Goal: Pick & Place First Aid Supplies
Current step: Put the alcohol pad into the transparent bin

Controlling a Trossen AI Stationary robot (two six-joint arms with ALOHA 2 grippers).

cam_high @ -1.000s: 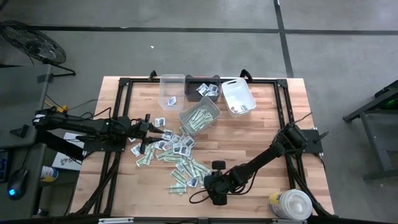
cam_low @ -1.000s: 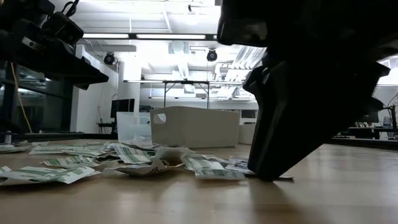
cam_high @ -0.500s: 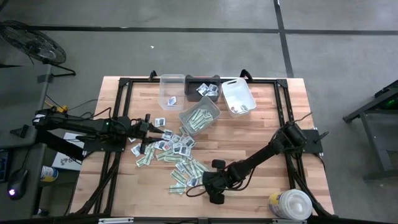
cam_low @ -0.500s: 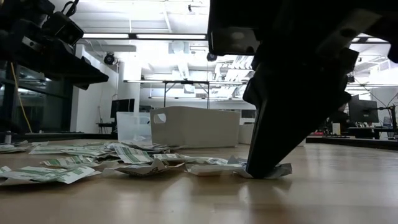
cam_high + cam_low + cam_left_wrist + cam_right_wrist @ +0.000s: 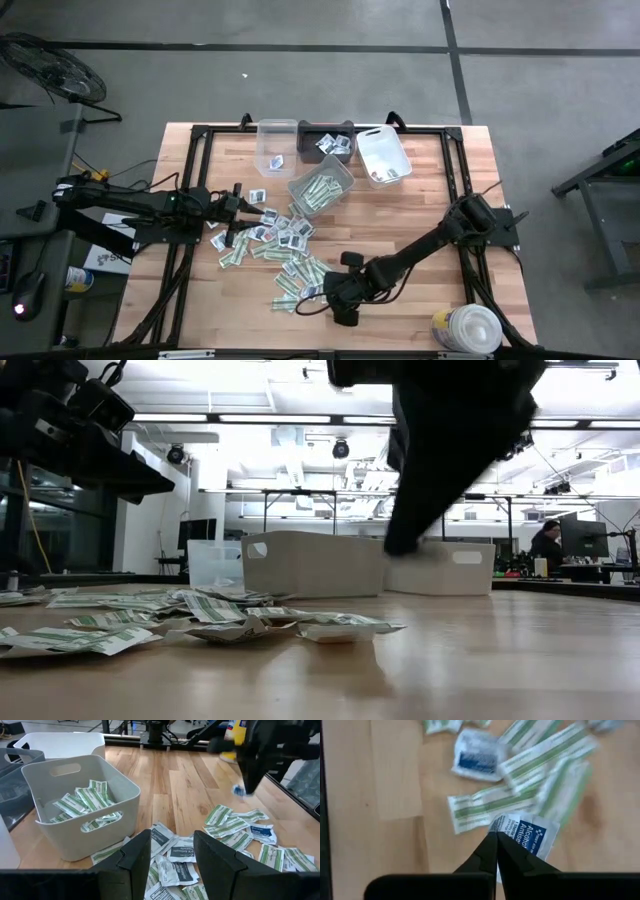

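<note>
Bright ceiling strip lights (image 5: 300,418) light the room evenly from above. In the low view the right arm (image 5: 450,450) is a dark, motion-blurred silhouette. The right wrist view is soft, perhaps from movement. Shadows on the bench (image 5: 420,210) are faint.

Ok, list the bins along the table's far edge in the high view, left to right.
Clear bin → dark bin → white bin. The grey bin of green strips sits nearer, below these, so it is left out.
</note>
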